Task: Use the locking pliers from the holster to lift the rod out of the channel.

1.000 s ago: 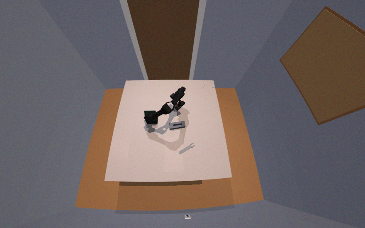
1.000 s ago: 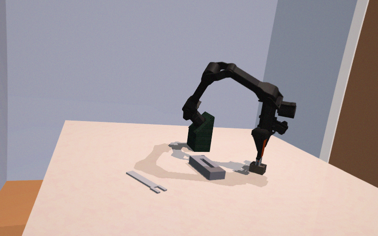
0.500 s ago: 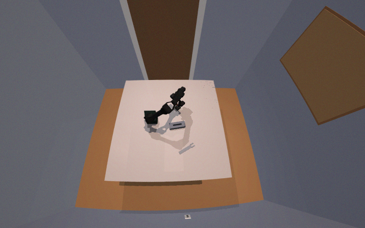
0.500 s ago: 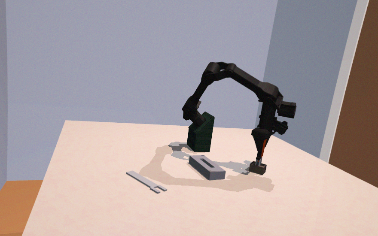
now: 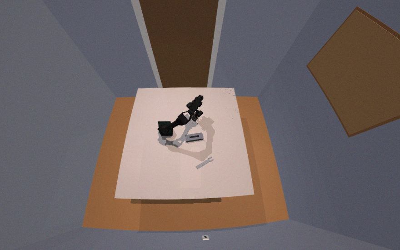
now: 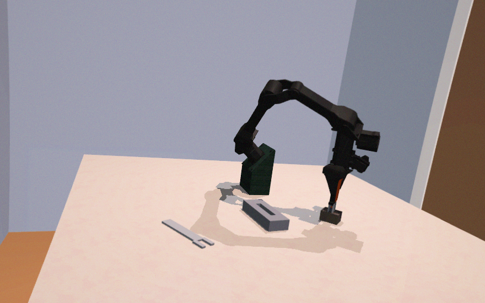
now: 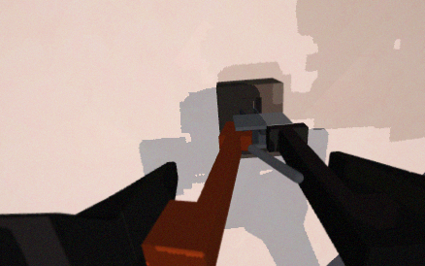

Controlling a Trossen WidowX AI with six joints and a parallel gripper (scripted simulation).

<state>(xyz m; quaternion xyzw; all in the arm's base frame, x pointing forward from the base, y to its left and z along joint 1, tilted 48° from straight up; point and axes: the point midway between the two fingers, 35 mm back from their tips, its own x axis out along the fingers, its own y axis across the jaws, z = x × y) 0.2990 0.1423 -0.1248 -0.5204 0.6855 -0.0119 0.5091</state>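
The locking pliers [image 6: 335, 191] [image 7: 213, 184] stand upright in the holster [image 6: 330, 217] [image 7: 232, 97], with one orange and one black handle rising from a grey head. A thin grey lever angles out beside the handles. My gripper [image 7: 251, 165] is open and points down over the holster. Its two black fingers stand wide on either side of the handles, with gaps showing in the wrist view. The grey channel block [image 5: 199, 135] [image 6: 279, 216] stands on the table with a dark narrow slot on top. I cannot make out the rod inside it. The plier jaws are hidden in the holster.
A flat grey forked tool [image 5: 203, 163] [image 6: 180, 229] lies on the white table [image 5: 153, 179] [image 6: 143, 278] on the far side of the channel block from the holster. The arm's dark green base block [image 6: 259, 180] stands behind the channel block in the exterior view.
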